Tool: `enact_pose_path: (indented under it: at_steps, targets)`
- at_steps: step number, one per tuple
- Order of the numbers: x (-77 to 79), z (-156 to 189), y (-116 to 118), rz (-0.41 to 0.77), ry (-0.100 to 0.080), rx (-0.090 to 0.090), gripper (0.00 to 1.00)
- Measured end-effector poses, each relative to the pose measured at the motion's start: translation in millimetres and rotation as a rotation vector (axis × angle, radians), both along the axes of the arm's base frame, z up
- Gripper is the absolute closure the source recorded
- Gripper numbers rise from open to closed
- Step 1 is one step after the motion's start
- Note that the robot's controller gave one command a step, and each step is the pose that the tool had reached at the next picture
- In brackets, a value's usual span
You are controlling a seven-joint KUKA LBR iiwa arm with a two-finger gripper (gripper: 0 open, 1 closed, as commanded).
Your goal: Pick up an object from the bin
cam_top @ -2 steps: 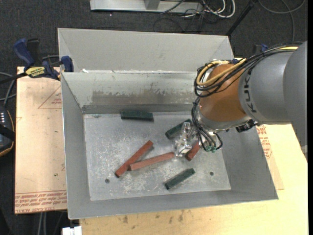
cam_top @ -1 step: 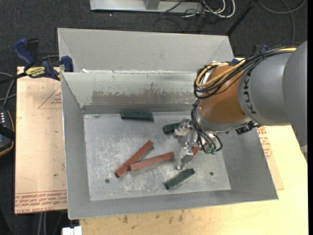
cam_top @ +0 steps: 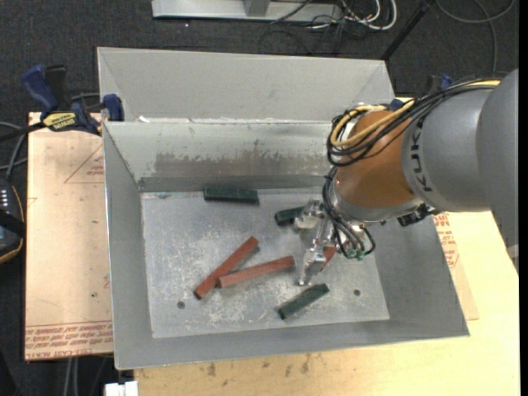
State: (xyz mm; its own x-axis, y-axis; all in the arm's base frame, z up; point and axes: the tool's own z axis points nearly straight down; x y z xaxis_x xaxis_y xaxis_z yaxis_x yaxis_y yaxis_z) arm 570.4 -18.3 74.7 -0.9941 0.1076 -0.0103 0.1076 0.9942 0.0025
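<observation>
Room floor (cam_top: 49, 23): dark carpet is lying all round the bin; behind the gripper, past the bin's back wall, loose cables (cam_top: 363, 2) are trailing beside a flat grey metal stand (cam_top: 239, 5).
Bin (cam_top: 247, 81): grey sheet metal with sloping walls is surrounding the gripper on every side.
Bin floor (cam_top: 181, 229): bare, scuffed metal is showing pale scratches, thickest to the left of the gripper; a dark smear is running along the foot of the back wall.
Arm (cam_top: 462, 147): a thick grey link is reaching in over the bin's right wall, ending in an orange cover (cam_top: 371, 172) with looped wires (cam_top: 346, 134) just above the gripper.
Gripper (cam_top: 313, 266): it is hanging low over the floor, right of centre; how far it is open cannot be told, and nothing can be seen held in it.
Longer red-brown bar (cam_top: 256, 272): it is lying flat, its right end reaching right up to the gripper's tip.
Second red-brown bar (cam_top: 227, 267): it is slanting further left of the gripper, meeting the first bar at their left ends.
Near dark green block (cam_top: 303, 300): it is lying just in front of the gripper, toward the front wall.
Far dark green block (cam_top: 231, 194): it is resting well behind and left of the gripper, along the back wall.
Small dark green piece (cam_top: 289, 216): it is sitting close behind the gripper.
Writing: the dark letters "KU" (cam_top: 415, 157) are showing on the grey link.
</observation>
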Motion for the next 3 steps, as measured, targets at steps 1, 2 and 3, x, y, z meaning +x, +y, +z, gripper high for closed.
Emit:
enact_pose_path:
  at_steps: [1,2,3]
  targets:
    - [-2.4,1.2,33.4,-0.047,-0.007,-0.007,0.0]
    - [3.5,4.6,85.3,-0.164,-0.014,0.003,1.0]
    - [3.5,4.6,85.3,-0.164,-0.014,0.003,1.0]
